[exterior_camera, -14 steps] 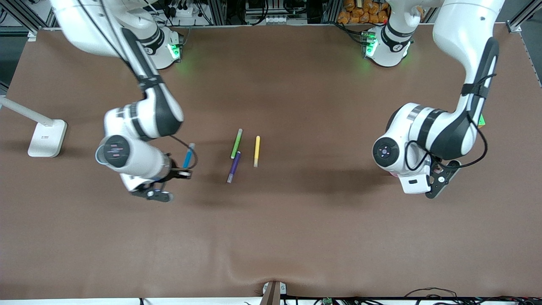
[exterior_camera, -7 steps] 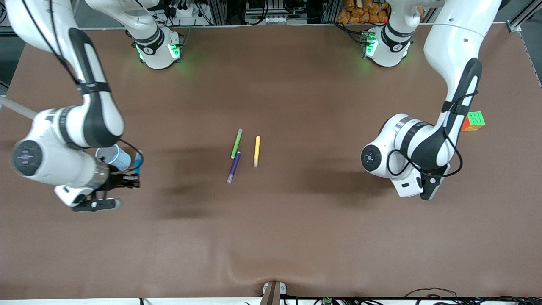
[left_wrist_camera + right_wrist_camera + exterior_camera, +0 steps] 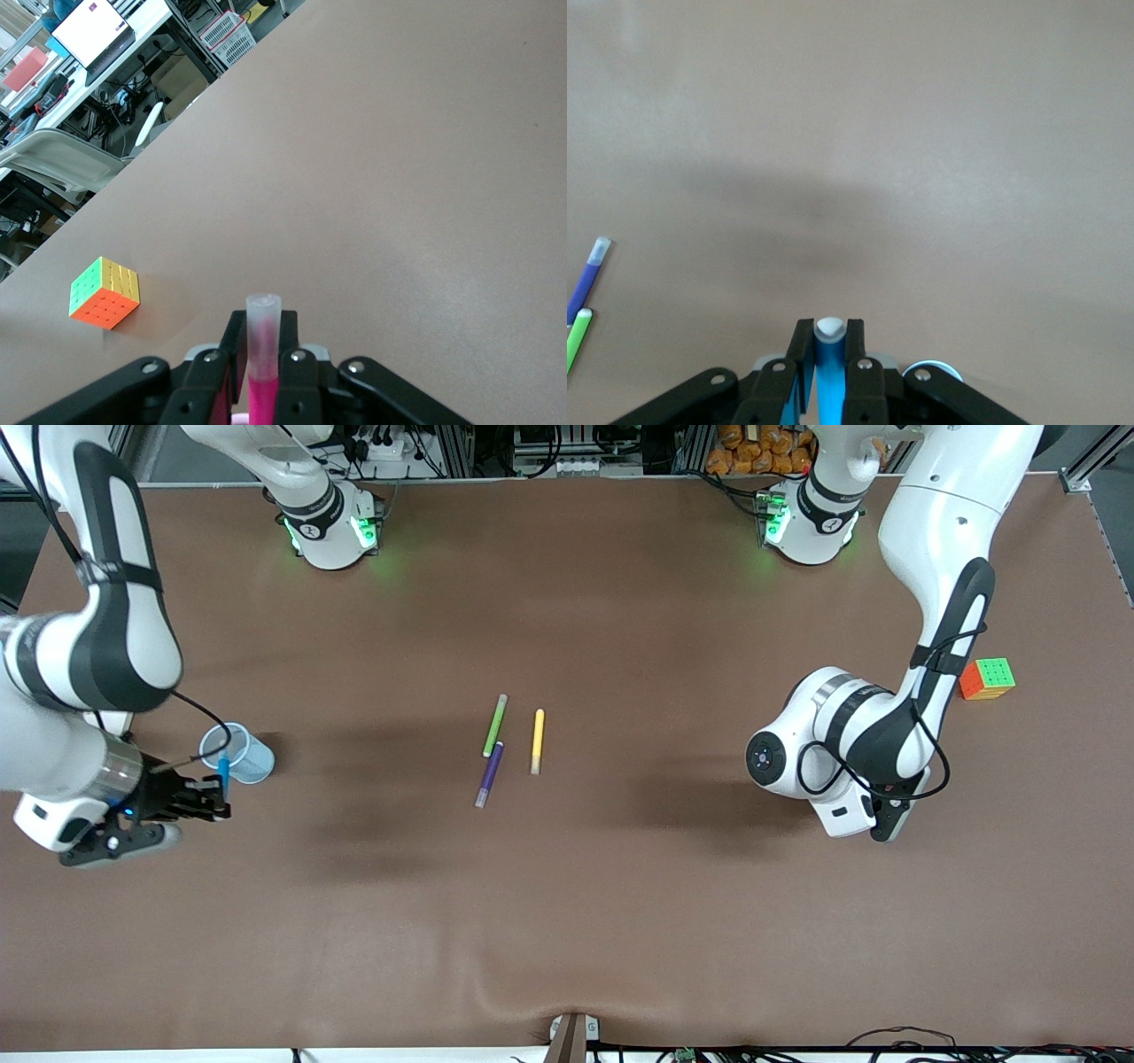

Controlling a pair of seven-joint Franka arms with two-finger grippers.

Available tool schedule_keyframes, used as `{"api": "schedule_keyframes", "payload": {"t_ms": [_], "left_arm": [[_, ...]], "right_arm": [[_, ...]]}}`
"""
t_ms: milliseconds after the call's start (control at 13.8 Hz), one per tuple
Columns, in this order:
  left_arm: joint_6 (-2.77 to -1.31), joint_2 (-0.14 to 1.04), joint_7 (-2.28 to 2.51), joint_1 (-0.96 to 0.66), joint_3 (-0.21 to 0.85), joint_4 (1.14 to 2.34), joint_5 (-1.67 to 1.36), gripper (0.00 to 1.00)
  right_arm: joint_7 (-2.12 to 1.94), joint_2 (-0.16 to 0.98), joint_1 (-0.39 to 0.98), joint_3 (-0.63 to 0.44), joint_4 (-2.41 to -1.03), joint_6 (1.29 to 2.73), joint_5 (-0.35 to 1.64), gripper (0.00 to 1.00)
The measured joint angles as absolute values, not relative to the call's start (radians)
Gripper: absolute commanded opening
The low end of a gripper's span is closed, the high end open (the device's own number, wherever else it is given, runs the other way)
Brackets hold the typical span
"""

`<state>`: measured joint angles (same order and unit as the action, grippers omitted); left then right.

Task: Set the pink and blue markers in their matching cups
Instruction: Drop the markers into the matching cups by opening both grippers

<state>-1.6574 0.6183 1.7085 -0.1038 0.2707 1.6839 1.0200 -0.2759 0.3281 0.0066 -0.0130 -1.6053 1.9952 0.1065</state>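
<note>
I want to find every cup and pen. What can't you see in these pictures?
- Pink cup: not visible in any view; in the front view the left arm's wrist may cover it.
- Pink marker: lower half cut off by the left wrist view's edge; in the front view the left gripper hides it.
- Blue cup: its inside can't be seen.

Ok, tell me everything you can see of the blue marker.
The slim bright blue felt-tip marker looks like smooth plastic, with a rounded white tip at one end. It lies roughly level, clamped between the black fingers of the right claw, which is shut on it. It hangs over the edge of the pale blue mesh-walled cup, at the right arm's end of the table. Whether its lower end is already inside the cup cannot be told. Only the claw visibly touches it.
</note>
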Motion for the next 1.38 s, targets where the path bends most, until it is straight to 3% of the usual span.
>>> {"api": "schedule_keyframes", "payload": {"t_ms": [217,507,725,1377], "left_arm": [[-1.636,0.617,1.688,-0.107,0.276,1.683,1.02,0.46],[-1.622,0.611,1.65,-0.108,0.293,1.679,1.003,0.53],[-1.621,0.583,1.591,-0.106,0.296,1.668,0.942,0.8],[-1.621,0.498,1.414,-0.097,0.308,1.588,0.666,0.86]], "right_arm": [[-0.349,0.216,-0.009,-0.013,-1.747,2.085,0.123,0.0],[-0.558,0.151,-0.105,-0.014,-1.863,2.167,0.25,0.0],[-0.73,0.121,-0.151,-0.014,-1.981,2.276,0.357,0.0],[-1.174,0.113,-0.211,-0.014,-2.183,2.424,0.701,0.0]]}}
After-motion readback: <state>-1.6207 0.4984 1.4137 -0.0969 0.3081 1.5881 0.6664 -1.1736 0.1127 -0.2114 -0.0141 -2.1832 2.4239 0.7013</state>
